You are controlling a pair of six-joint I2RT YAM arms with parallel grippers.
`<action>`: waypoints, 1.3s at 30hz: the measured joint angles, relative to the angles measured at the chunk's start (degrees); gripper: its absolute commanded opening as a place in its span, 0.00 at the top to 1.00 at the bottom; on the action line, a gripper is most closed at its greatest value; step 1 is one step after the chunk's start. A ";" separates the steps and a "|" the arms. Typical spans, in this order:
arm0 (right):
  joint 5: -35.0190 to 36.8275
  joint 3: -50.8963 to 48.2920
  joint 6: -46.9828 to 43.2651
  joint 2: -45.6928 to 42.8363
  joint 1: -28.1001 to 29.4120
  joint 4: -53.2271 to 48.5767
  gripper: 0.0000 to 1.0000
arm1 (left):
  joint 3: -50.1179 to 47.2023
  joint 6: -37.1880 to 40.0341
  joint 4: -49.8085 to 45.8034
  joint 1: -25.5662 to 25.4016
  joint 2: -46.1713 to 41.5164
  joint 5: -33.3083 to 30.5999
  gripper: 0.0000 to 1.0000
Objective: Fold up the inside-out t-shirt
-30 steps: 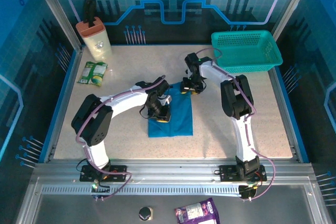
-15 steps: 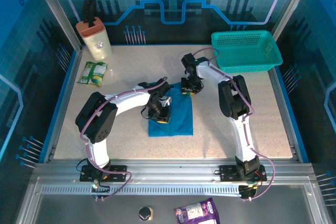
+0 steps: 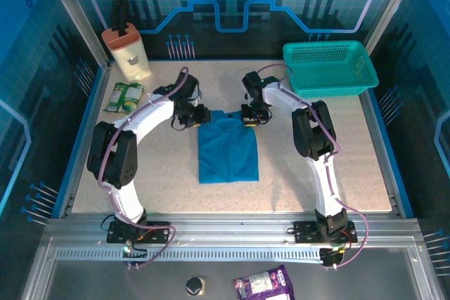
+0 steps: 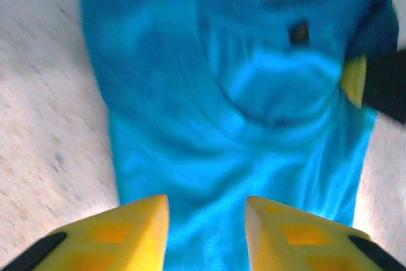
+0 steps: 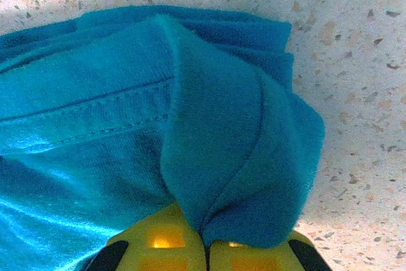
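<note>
Top view: the blue t-shirt point(image 3: 226, 151) lies folded into a narrow rectangle at mid-frame, flat on the speckled table point(image 3: 316, 166). The left gripper point(image 3: 200, 115) sits at the shirt's upper left corner. On the left wrist camera I see its yellow fingers point(image 4: 136, 226) spread, with cloth showing through the gap. The right gripper point(image 3: 251, 119) is at the upper right corner, its fingers pressed together on a raised fold of the shirt's edge. A teal basket point(image 3: 329, 68) stands upper right, well apart.

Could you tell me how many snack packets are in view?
2: a green packet on the table's far left; a purple packet on the grey ledge at the front. The t-shirt could hide more.
</note>
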 measured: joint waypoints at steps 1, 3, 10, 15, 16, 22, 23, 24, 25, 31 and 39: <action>-0.15 -0.02 -0.26 0.00 -0.02 0.00 1.00 | 1.46 -0.02 0.24 0.94 1.53 -0.39 0.53; -0.17 -0.02 -0.57 0.00 -0.07 -0.02 0.99 | 3.69 0.00 0.42 2.12 4.42 -1.22 0.51; -0.15 -0.13 -1.60 -0.11 -0.07 -0.02 0.99 | 7.87 0.02 -0.04 2.38 13.05 -2.89 0.50; -0.15 -0.13 -1.75 -0.13 -0.07 -0.02 0.99 | 9.79 0.02 -0.24 1.90 17.00 -4.35 0.51; -0.15 -0.13 -1.75 -0.13 -0.07 -0.02 0.99 | 10.12 0.02 -0.26 1.75 17.75 -4.44 0.52; -0.13 -0.50 -1.75 -0.37 -0.09 -0.04 0.99 | 13.66 0.02 -2.64 0.44 19.96 -6.78 0.54; -0.13 -0.50 -1.75 -0.37 -0.11 -0.07 0.99 | 14.29 0.04 -3.28 0.04 20.28 -7.45 0.55; -0.13 -0.50 -1.75 -0.37 -0.11 -0.09 0.99 | 14.93 0.04 -3.85 -0.37 20.68 -8.41 0.55; -0.13 -0.50 -1.75 -0.37 -0.11 -0.09 0.99 | 15.52 0.04 -4.55 -0.83 21.03 -9.51 0.57; -0.11 -0.50 -1.77 -0.37 -0.11 -0.17 0.99 | 17.11 -0.07 -6.43 -2.03 22.12 -13.03 0.72; -0.11 -0.52 -1.77 -0.37 -0.11 -0.20 0.99 | 17.20 -0.50 -5.44 -2.69 22.21 -12.39 0.86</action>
